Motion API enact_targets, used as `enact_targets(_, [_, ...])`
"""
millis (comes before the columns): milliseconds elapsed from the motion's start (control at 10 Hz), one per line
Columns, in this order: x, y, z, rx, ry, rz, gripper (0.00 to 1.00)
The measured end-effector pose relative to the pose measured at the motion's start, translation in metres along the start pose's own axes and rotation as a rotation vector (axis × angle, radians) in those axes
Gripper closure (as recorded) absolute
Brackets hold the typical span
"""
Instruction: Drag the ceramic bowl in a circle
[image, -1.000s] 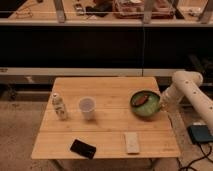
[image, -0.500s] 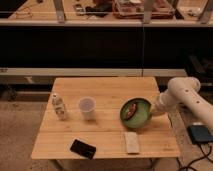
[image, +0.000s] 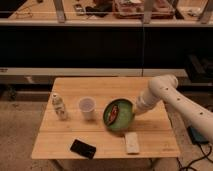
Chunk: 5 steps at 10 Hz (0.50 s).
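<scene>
The ceramic bowl (image: 119, 115) is a round green bowl with a dark rim and a brown-orange piece inside. It is held over the middle of the wooden table (image: 105, 87), just right of the translucent white cup (image: 87, 107). My gripper (image: 135, 111) is at the bowl's right rim, at the end of the white arm that reaches in from the right. The bowl's rim hides the fingertips.
A small white bottle (image: 59, 106) stands at the table's left. A black phone-like object (image: 82, 148) lies near the front edge. A white rectangular block (image: 132, 142) lies in front of the bowl. Shelving runs behind the table.
The bowl has moved left and toward the front of the table, from the right side to near the middle. The arm has stretched further left with it.
</scene>
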Motion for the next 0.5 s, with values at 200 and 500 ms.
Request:
enact_targets(200, [0.025,-0.021,0.006,0.023,-0.005,0.004,1.0])
enact_targets(500, [0.066,-0.014,0.023,0.002,-0.016,0.081,1.0])
